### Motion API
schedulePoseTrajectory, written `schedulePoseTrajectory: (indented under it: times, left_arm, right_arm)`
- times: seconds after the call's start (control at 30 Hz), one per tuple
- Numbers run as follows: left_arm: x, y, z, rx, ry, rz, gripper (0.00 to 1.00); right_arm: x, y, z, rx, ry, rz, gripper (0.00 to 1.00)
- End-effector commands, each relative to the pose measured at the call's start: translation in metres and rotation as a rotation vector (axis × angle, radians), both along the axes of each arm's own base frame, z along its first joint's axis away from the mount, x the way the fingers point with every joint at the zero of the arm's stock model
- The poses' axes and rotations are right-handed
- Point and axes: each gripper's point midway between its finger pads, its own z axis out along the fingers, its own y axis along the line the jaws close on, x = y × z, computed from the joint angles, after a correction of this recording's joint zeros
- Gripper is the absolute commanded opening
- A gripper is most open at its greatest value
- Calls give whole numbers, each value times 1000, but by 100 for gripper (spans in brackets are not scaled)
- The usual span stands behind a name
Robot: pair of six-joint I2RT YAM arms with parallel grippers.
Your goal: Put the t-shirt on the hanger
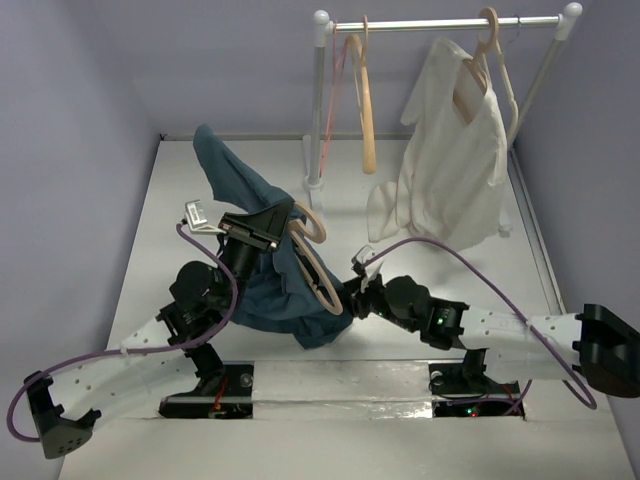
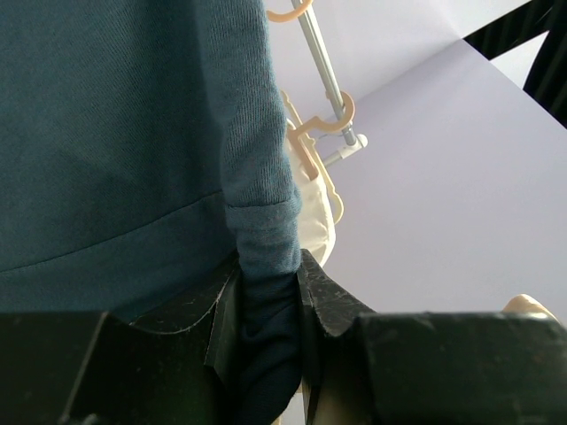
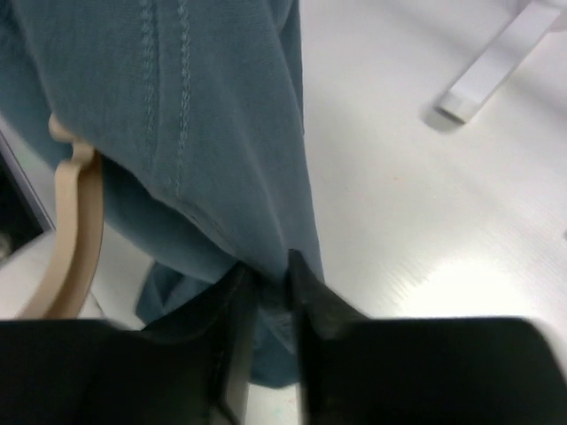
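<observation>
Bunching between the two arms, the t-shirt (image 1: pixel 270 290) rises from a heap on the table (image 1: pixel 170 220) to a peak at the far left. The hanger (image 1: pixel 318 268) lies along its right edge, its long axis running far to near and its hook at the far end. How much of it sits inside the cloth cannot be told.

The left gripper (image 2: pixel 266 274) is clamped on a thick fold of cloth, just left of the hook. The right gripper (image 3: pixel 270 266) pinches the shirt's lower edge beside the hanger's near end, so it is the nearer arm. The hanger lies to its left, and drawing cloth over that shoulder likely means pulling along the hanger's axis.

Bare table lies to the right. The rail (image 1: pixel 440 22) and the cream garment (image 1: pixel 455 170) are well apart, at the far right.
</observation>
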Motion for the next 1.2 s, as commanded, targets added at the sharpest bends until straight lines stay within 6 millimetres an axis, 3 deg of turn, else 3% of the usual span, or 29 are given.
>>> schedulePoseTrajectory:
  times: [0.0, 0.07, 0.13, 0.23, 0.4, 0.5, 0.77, 0.9, 1.03, 1.17]
  left_arm:
    - [-16, 17, 56, -136, -101, -17, 0]
    - [-15, 19, 57, -139, -106, -7, 0]
    - [-16, 22, 61, -157, -124, 4, 0]
    - [-19, 34, 85, -196, -186, 45, 0]
    - [-25, 51, 141, -210, -340, 142, 0]
    - [-23, 59, 164, -198, -391, 214, 0]
    - [-12, 89, 181, -100, -451, 458, 0]
    - [-9, 94, 187, -43, -482, 524, 0]
    - [-8, 72, 170, 26, -496, 439, 0]
    - [-4, 55, 122, -20, -421, 318, 0]
  right_arm:
    - [15, 19, 45, 142, -67, -26, 22]
    - [11, 21, 43, 153, -53, -8, 0]
    - [5, 20, 43, 172, -25, 16, 0]
    - [-7, 14, 20, 121, 56, 37, 0]
    - [-27, -6, -11, 71, 190, 41, 0]
    - [-43, -12, -12, 77, 233, 73, 0]
    - [-66, -18, -23, 27, 316, 146, 0]
    - [-70, -29, -27, -13, 352, 126, 0]
    - [-76, -28, 18, 83, 343, 158, 0]
    - [-81, -17, 68, 147, 321, 223, 0]
